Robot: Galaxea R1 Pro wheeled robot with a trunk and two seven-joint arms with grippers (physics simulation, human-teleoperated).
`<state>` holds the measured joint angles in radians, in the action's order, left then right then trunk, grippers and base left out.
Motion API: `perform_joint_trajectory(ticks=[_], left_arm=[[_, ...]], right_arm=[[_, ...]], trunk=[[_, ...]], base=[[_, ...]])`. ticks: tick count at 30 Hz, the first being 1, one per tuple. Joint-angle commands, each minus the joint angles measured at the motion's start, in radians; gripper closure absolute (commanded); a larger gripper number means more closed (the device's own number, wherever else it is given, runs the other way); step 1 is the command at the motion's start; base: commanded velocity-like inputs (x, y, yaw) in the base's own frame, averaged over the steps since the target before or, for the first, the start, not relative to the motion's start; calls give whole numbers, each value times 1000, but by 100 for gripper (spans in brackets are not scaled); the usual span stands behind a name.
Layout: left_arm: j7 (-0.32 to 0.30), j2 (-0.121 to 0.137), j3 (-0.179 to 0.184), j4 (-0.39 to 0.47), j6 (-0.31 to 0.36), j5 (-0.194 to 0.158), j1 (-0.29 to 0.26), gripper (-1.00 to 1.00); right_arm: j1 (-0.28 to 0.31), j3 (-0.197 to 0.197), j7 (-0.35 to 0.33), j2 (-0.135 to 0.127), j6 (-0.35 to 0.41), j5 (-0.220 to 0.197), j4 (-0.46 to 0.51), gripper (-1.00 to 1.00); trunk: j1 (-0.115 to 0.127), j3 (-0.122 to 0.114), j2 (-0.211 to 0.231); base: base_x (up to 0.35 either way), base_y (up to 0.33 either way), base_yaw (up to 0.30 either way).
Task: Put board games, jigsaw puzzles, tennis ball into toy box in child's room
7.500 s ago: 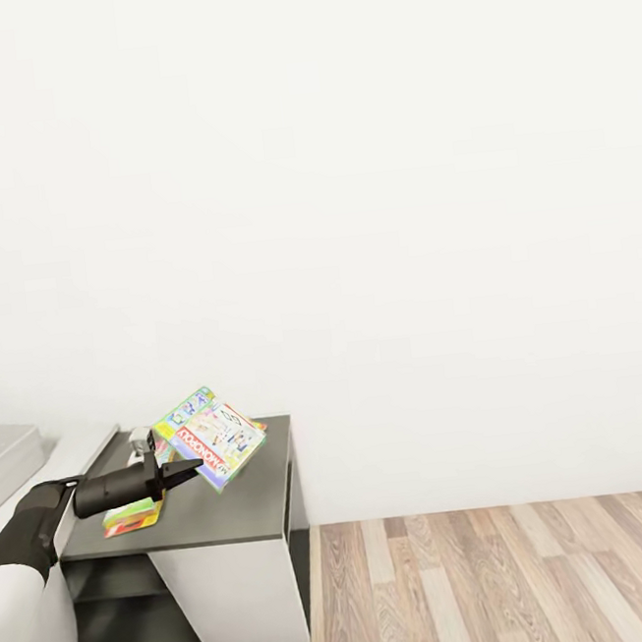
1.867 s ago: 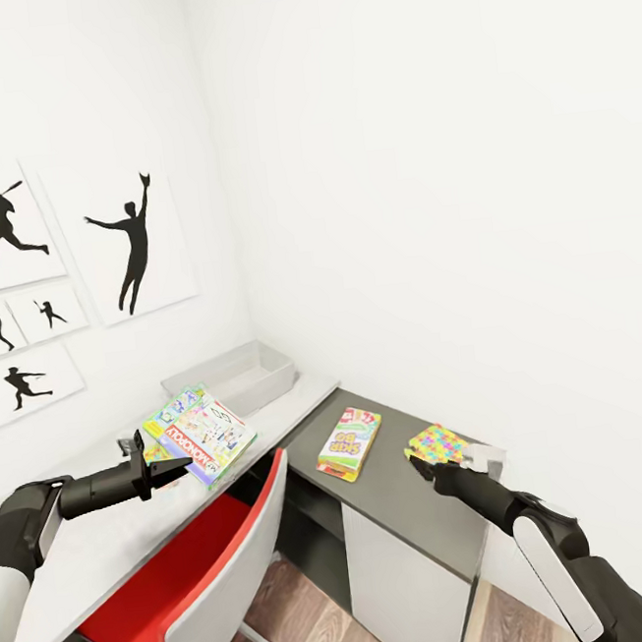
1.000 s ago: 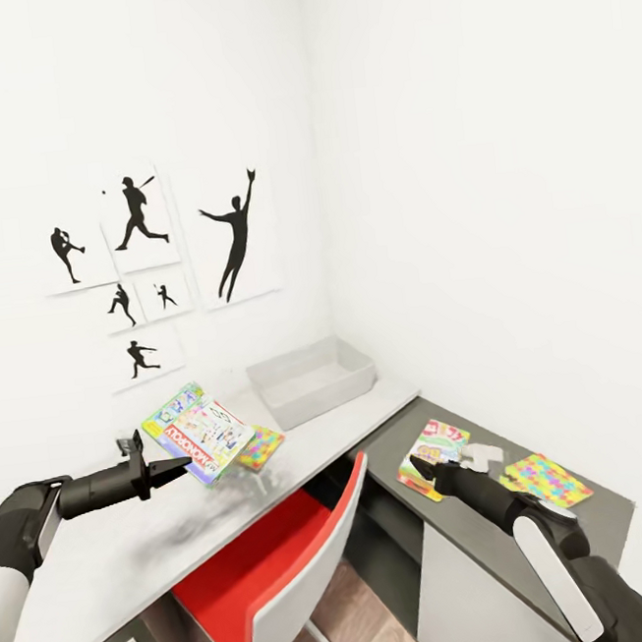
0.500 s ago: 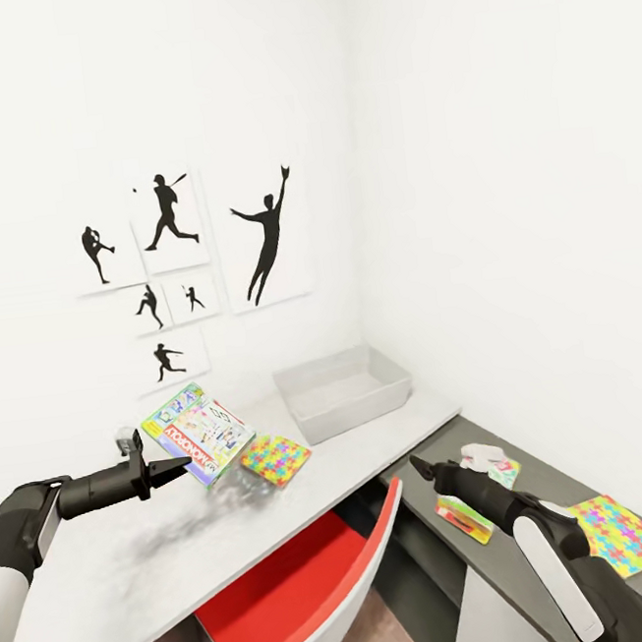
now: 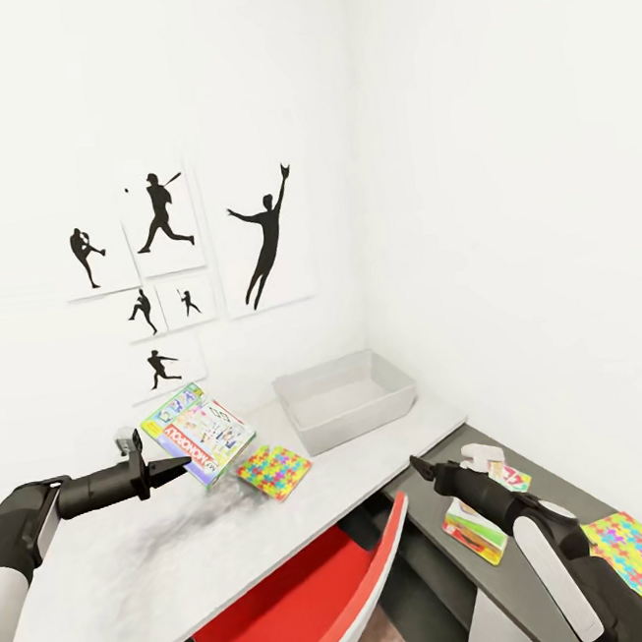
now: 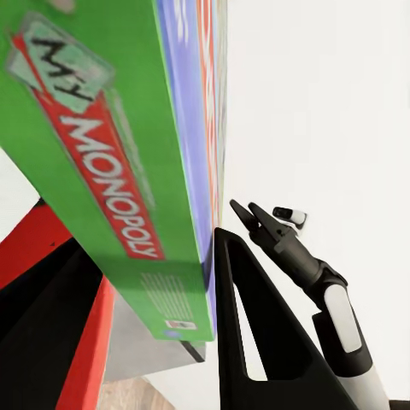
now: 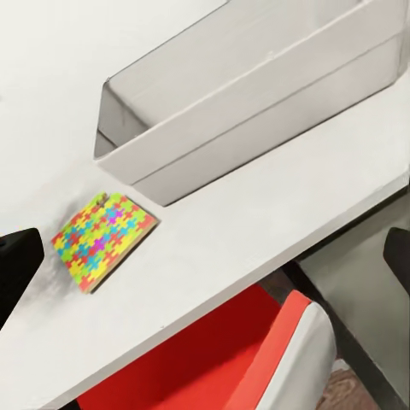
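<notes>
Green-edged Monopoly box (image 5: 198, 433), lid busy with colour, gripped tilted by left pincer (image 5: 174, 466); right pincer (image 5: 417, 466) unclear

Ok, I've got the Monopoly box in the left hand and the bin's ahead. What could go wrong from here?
1. The left hand grips the Monopoly box by one edge, tilted in the air, so it may slip or swing on the way to the toy box.
2. A jigsaw puzzle lies on the table just below the box, and a low carry could knock it.
3. The red chair is tucked under the table, so driving closer could bump it.
</notes>
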<state>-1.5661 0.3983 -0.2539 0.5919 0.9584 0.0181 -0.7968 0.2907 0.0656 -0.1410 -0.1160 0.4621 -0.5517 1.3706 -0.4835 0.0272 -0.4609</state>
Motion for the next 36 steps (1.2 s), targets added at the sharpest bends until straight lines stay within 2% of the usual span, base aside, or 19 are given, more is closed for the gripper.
perform_joint_trajectory(ticks=[1,11,21,36], left_arm=[[-5,0,-1,0,10,2,-1,100],[-5,-1,-1,0,10,2,0,100],[-5,-1,-1,0,10,2,0,100],[-5,-5,1,0,8,2,0,100]], right_arm=[[1,0,0,-1,4,-4,1,-100],[1,0,0,-1,4,-4,1,-100],[1,0,-4,-2,4,-4,1,-100],[1,0,-5,-2,4,-4,1,-100]], trunk=[[-1,2,-2],[-1,2,-2],[-1,2,-2],[-1,2,-2]], base=[[247,0,0],[199,0,4],[96,0,157],[195,0,7]])
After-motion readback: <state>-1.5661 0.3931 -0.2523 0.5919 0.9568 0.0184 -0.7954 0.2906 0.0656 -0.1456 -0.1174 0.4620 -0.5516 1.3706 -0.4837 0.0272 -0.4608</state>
